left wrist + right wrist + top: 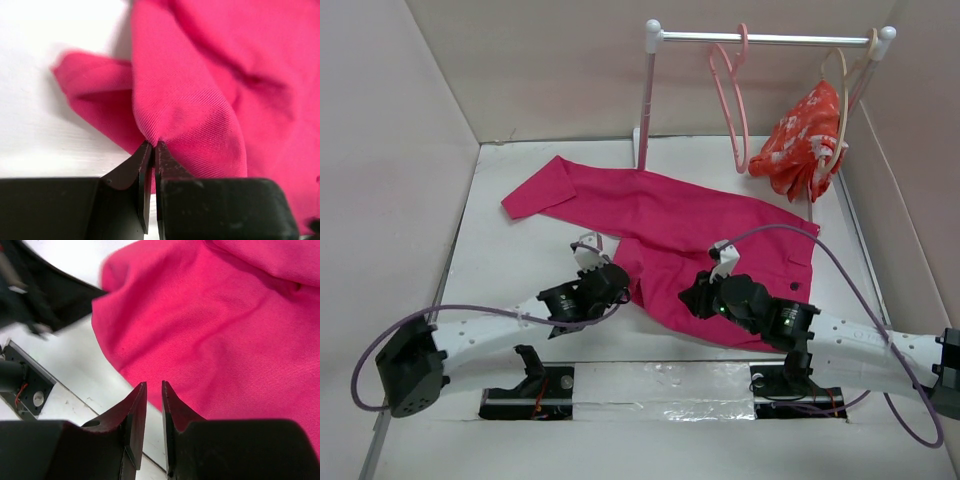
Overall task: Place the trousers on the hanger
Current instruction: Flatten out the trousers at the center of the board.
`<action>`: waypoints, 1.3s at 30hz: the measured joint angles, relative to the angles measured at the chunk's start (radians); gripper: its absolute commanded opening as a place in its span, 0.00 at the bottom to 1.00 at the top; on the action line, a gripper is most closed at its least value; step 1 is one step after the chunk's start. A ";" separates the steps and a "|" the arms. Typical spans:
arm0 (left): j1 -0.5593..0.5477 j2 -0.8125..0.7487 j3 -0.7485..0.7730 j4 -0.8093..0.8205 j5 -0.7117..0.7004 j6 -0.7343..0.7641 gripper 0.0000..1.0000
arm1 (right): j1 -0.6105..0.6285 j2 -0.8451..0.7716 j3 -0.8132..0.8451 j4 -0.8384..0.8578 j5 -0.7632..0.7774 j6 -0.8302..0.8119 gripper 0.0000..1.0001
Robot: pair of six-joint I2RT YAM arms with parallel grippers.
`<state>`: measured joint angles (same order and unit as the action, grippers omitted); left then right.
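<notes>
Three pale walls (550, 70) are boxing in the white table (510, 270). The left gripper (153, 144) is pinching a fold of the trousers (700, 225), which are lying across the table's middle. The right gripper (154, 385) is gaping narrowly, empty, at their near edge. The hanger (730, 100) is dangling from the rail (770, 39) at the far edge.

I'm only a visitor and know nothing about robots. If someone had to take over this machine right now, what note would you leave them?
The left pincer is shut, pinching a fold at the near-left edge of the trousers.
The right pincer is slightly open and holds nothing; it sits at the trousers' near edge.
The trousers lie spread on the table.
The hanger hangs bare on the rail, next to a floral garment on another hanger.
Done: one grip on the cloth.
Left: probably a right-side grip, then lift and drape the trousers over the hanger.
</notes>
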<state>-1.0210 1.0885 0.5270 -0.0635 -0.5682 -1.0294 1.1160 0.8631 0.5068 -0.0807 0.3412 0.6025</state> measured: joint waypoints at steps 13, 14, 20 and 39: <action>0.113 -0.356 0.515 -0.735 -0.292 0.121 0.01 | 0.000 -0.014 -0.001 -0.017 0.061 0.000 0.25; 0.123 -0.357 0.542 -0.740 -0.305 0.166 0.04 | 0.000 -0.012 -0.001 -0.018 0.063 0.000 0.36; 0.138 -0.247 0.697 -0.607 -0.262 0.386 0.35 | 0.000 0.063 -0.001 -0.036 0.092 0.035 0.67; 0.069 -0.307 0.336 -0.329 -0.101 0.325 0.50 | -0.414 -0.315 -0.156 -0.355 0.261 0.511 1.00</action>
<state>-0.9516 0.7818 0.8631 -0.3927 -0.6693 -0.7048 0.7025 0.5476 0.3504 -0.4358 0.6025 1.1137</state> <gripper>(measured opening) 0.505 0.998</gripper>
